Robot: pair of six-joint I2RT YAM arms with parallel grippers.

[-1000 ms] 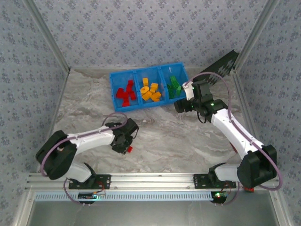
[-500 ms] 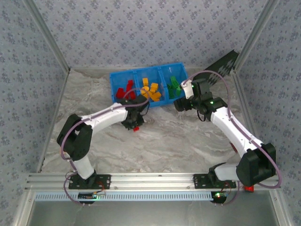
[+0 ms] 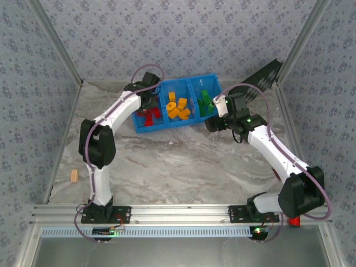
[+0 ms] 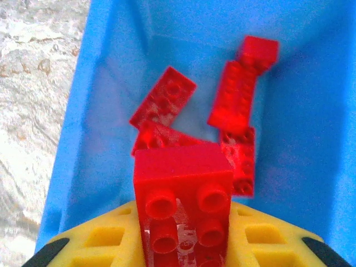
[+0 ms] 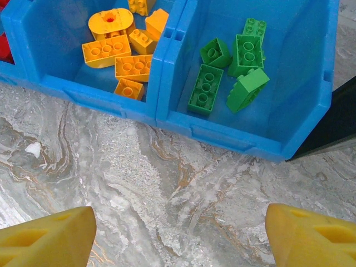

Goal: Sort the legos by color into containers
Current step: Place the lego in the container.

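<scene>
A: Position of the left gripper (image 3: 147, 103) to be entered.
B: It is seen over the left compartment of the blue tray (image 3: 167, 125), at the far side of the marble table (image 3: 183, 161).

A: Finger state?
B: In the left wrist view a red brick (image 4: 182, 186) is clamped between the yellow fingers (image 4: 100, 245), with its studs turned toward the camera. Loose red legos (image 4: 232, 103) are seen below it on the compartment floor, some overlapping.

A: Right gripper (image 5: 178, 236)?
B: It is held over the table just in front of the tray's near wall, toward the right end. Its fingers (image 5: 50, 239) are spread wide and nothing is held between them.

A: Remaining compartments?
B: Orange-yellow legos (image 5: 114, 53) are noted in the middle compartment, one of them rounded with a hole. Green legos (image 5: 233, 67) are noted in the right compartment.

A: Other items?
B: A black panel (image 3: 264, 75) is seen behind the tray's right end. A tan wooden piece (image 3: 74, 176) is seen near the table's left edge, well apart from the tray.
</scene>
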